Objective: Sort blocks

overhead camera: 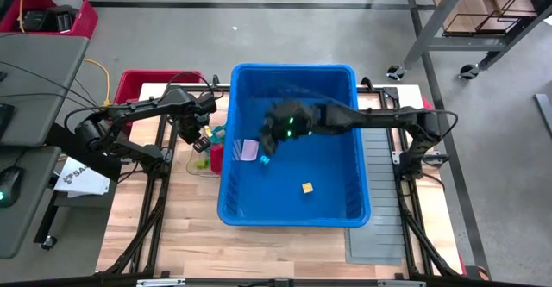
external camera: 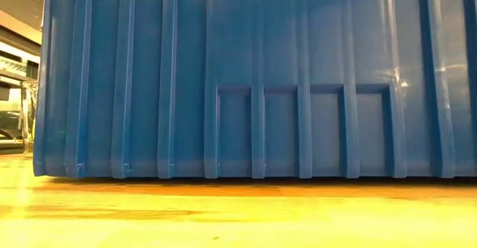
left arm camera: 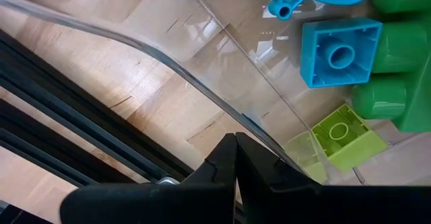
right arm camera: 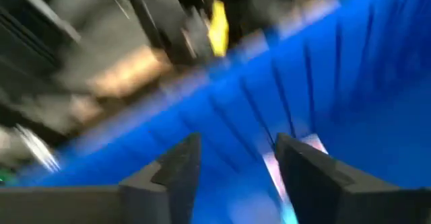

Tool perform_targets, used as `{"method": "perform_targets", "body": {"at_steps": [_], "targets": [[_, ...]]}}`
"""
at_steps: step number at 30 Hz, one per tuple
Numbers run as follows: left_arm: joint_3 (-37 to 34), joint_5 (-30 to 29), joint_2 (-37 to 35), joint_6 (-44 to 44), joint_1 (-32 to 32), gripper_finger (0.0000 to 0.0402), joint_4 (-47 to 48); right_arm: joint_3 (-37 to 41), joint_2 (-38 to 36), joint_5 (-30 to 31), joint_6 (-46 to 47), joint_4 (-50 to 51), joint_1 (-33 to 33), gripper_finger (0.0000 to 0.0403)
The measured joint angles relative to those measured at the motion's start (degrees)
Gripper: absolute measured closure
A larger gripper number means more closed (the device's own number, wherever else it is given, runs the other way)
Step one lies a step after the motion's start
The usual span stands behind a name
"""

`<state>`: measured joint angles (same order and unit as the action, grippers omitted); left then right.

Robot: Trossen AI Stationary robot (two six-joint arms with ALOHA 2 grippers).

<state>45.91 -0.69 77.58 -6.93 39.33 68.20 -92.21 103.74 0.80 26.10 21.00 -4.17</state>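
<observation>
A large blue bin stands mid-table; its near wall fills the low view. On its floor lie a pale pink block, a teal block and a yellow block. My right gripper hangs open inside the bin above the pink and teal blocks, with nothing between its fingers. Left of the bin, a clear tray holds a blue block, a lime block and green blocks. My left gripper is shut, pointing down at the tray's rim. My left gripper stands with its shut fingertips right beside the clear tray's rim, coming from above; I cannot tell whether it touches or pinches that rim.
A red bin stands behind the left arm at the table's far left. Grey panels lie on the table to the right of the blue bin. Bare wood shows near the front left.
</observation>
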Motion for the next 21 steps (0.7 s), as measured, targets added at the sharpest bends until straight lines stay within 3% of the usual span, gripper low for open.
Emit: {"method": "perform_targets", "body": {"at_steps": [7, 15, 21], "targets": [[0.0, 0.0, 0.0, -0.8, 0.0, 0.0402, 0.1, 0.2, 7.8, 5.4, -4.3, 1.9, 4.7, 0.0156], [0.0, 0.2, 0.0, -1.5, 0.0, 0.0402, 1.3, 0.2, 13.2, 13.7, -2.0, 6.3, 4.9, 0.0148], [0.0, 0.2, 0.0, -2.0, 0.0, 0.0402, 1.3, 0.3, 16.9, 14.2, -1.1, 7.4, 4.8, 0.0148]]}}
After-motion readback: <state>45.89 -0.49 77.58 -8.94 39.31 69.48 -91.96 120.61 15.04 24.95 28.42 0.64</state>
